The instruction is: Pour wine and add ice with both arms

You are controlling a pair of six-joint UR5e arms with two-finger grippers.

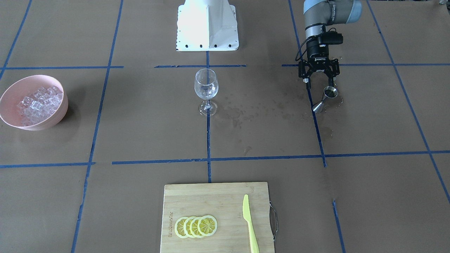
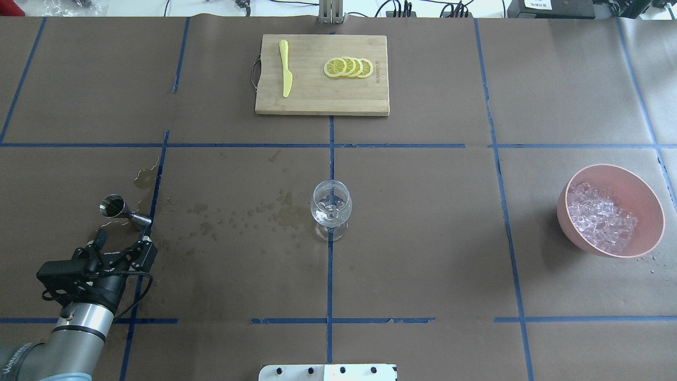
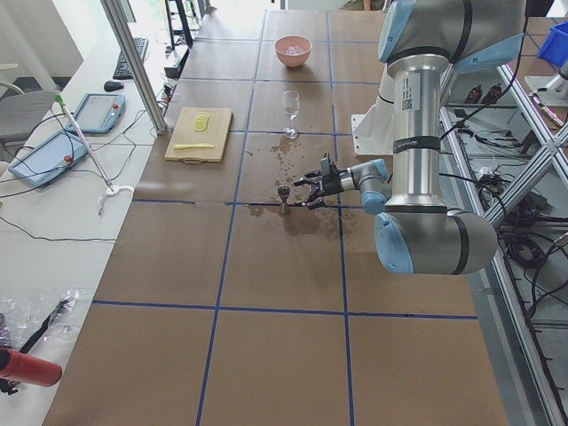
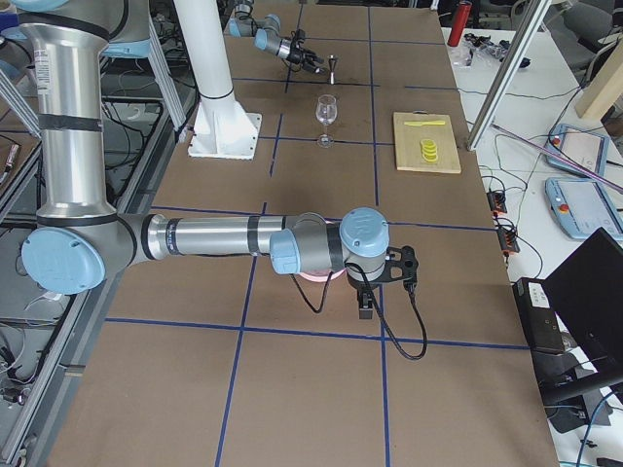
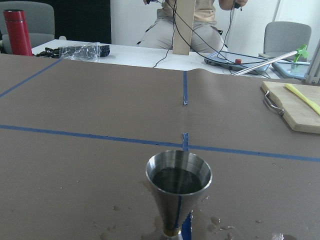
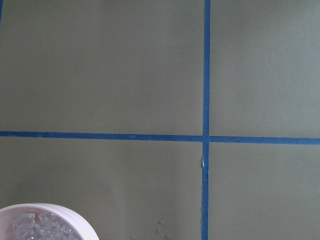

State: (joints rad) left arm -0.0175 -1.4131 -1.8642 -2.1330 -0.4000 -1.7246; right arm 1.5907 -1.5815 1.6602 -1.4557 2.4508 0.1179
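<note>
A small steel jigger [image 1: 325, 99] stands upright on the wet brown paper, and the wine [image 5: 177, 180] is the dark liquid in its upper cone. My left gripper [image 1: 319, 81] is open just behind the jigger [image 2: 119, 210], its fingers apart and touching nothing. The stemmed glass [image 2: 331, 209] stands at the table's centre. Ice [image 2: 603, 218] fills a pink bowl [image 2: 651, 214] on my right side. My right gripper [image 4: 365, 309] hangs above that bowl and shows only in the exterior right view, so I cannot tell if it is open or shut. Ice [image 6: 44, 225] shows at the right wrist view's bottom-left corner.
A wooden cutting board [image 2: 317, 100] at the far side carries lemon slices [image 2: 349, 67] and a yellow knife [image 2: 285, 74]. Dark wet spots [image 2: 238, 214] lie between jigger and glass. The white pedestal base [image 1: 207, 26] is on the robot's side. A seated person [image 5: 185, 25] is beyond the table.
</note>
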